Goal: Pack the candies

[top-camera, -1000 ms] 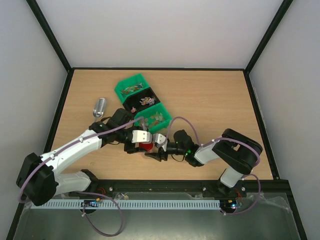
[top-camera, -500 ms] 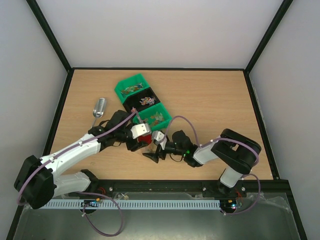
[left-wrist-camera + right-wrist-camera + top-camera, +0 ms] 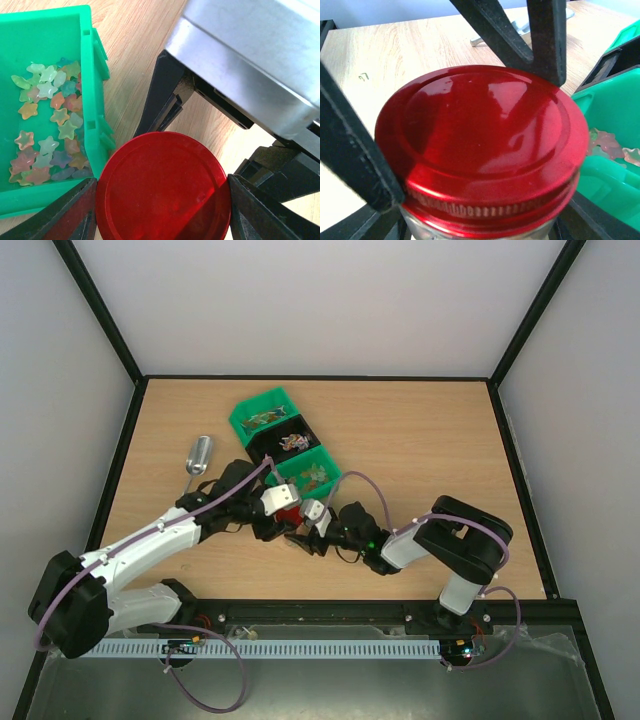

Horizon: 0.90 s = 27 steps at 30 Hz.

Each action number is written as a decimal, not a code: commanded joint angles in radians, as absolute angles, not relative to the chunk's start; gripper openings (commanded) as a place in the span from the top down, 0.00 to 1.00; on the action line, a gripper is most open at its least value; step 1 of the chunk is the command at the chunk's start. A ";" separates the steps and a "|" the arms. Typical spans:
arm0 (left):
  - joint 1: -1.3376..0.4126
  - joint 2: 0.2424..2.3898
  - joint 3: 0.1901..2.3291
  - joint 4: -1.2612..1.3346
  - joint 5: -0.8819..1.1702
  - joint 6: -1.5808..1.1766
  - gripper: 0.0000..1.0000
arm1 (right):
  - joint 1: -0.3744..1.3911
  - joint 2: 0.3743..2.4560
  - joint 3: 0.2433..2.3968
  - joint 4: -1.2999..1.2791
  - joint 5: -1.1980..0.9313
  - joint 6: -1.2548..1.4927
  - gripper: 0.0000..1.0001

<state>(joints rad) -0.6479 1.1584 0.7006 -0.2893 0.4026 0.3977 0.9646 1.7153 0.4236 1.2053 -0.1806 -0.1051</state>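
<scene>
A glass jar point(image 3: 427, 231) with a red lid point(image 3: 480, 135) stands next to the green bins. My left gripper point(image 3: 162, 200) is shut on the red lid point(image 3: 162, 190) from above, one finger on each side. My right gripper point(image 3: 480, 227) grips the jar body below the lid. In the top view both grippers, left point(image 3: 280, 510) and right point(image 3: 303, 533), meet at the jar point(image 3: 290, 515). The candies point(image 3: 47, 125) are small star-shaped sweets in mixed colours lying in the nearest green bin point(image 3: 92, 100). More candies point(image 3: 293, 442) lie in the other bins.
A row of three bins point(image 3: 262, 405), two green and a black one between them, runs diagonally behind the jar. A silver metal scoop point(image 3: 199, 455) lies on the table left of the bins. The right arm's cable point(image 3: 375, 490) loops near the jar.
The left gripper with the red lid has shifted a little toward the bins. The right gripper has moved left and closed in on the jar.
</scene>
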 commanded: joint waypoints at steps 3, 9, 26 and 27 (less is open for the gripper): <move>-0.640 1.143 0.735 -0.392 0.457 0.551 0.78 | 0.964 1.702 0.403 1.249 -0.262 -0.143 0.46; -0.633 1.151 0.774 -0.495 0.509 0.696 0.80 | 0.945 1.682 0.380 1.246 -0.365 -0.155 0.50; -0.641 1.152 0.847 -0.727 0.639 1.032 0.79 | 0.883 1.637 0.376 1.212 -0.671 -0.167 0.51; -0.644 1.149 0.847 -0.724 0.632 1.031 0.79 | 0.883 1.638 0.378 1.212 -0.665 -0.168 0.51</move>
